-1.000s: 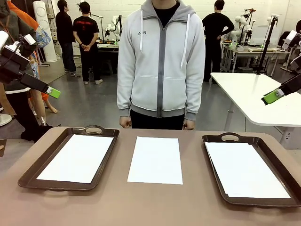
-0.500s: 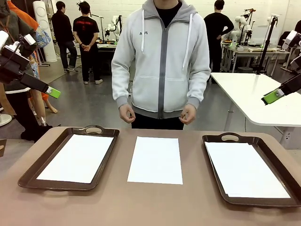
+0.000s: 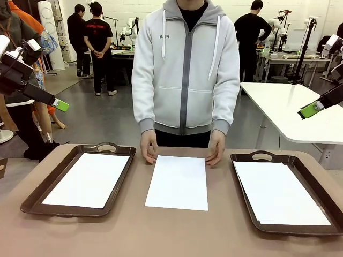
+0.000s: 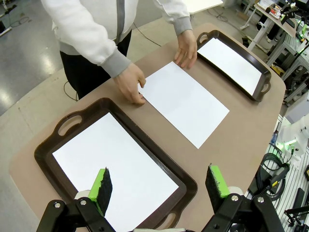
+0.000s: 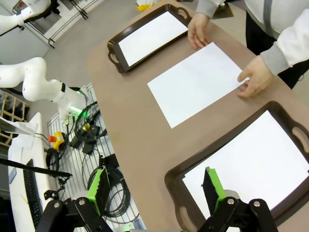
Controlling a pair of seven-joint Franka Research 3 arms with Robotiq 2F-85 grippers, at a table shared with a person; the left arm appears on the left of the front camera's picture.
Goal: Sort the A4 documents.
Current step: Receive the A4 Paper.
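Front view: one A4 sheet lies loose mid-table, unsorted; the trays at nine o'clock and three o'clock each hold paper. The person's hands touch its far corners.

Left wrist view: the left gripper hovers high, fingers apart, empty.

Right wrist view: the right gripper likewise.

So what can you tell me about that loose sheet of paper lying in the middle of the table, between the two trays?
The middle sheet is plain white, blank paper, thin and rectangular, lying flat on the bare brown tabletop with a short edge toward the person. It sits apart from both dark brown trays, touching neither. The person's hands rest at its two far corners, fingertips on or just at the edge. No fold or print shows.
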